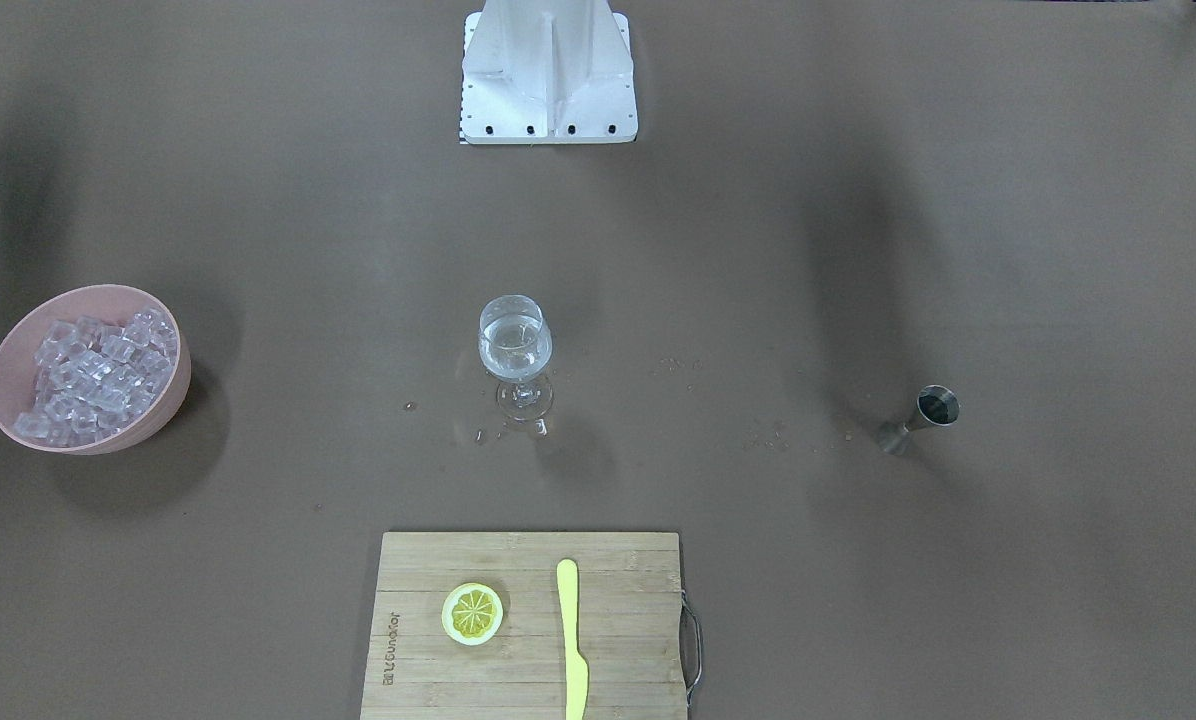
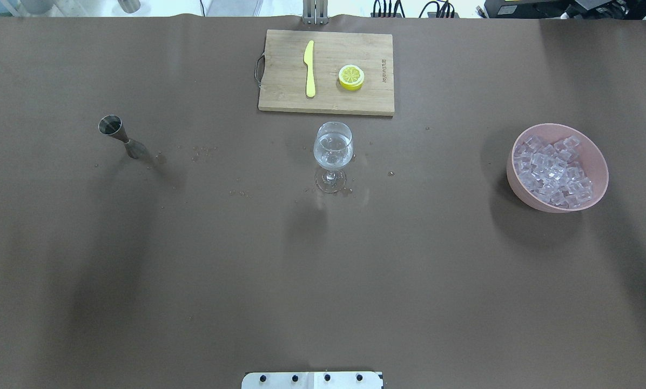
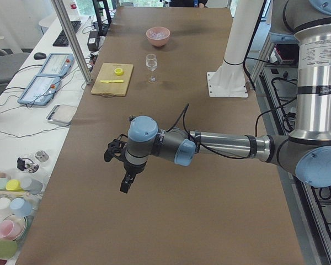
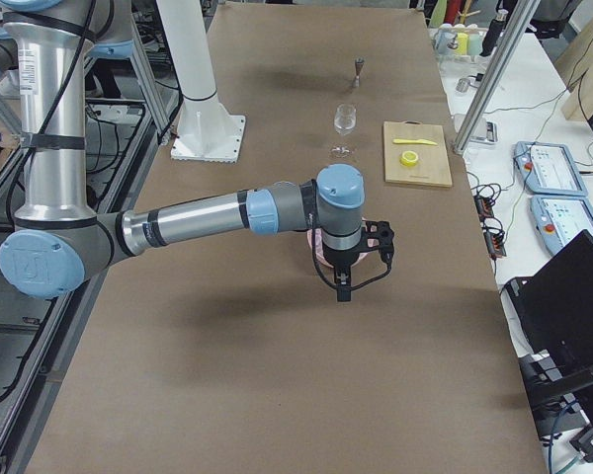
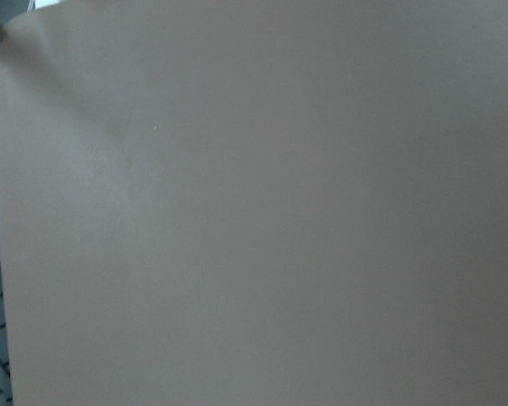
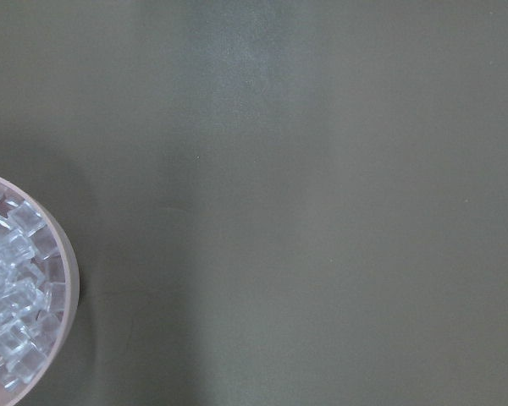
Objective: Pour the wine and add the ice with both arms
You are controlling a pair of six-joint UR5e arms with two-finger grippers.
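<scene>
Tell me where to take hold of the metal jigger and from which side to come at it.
Grip the jigger at its narrow waist, between the two cones. It stands upright with an open cup on top, so come in level from the side; the flare above and below should stop it slipping.

The counter is matt brown, like paper. The glass is clear and shiny. The measuring cup is grey metal. The board is wood. The ice is glossy.
</scene>
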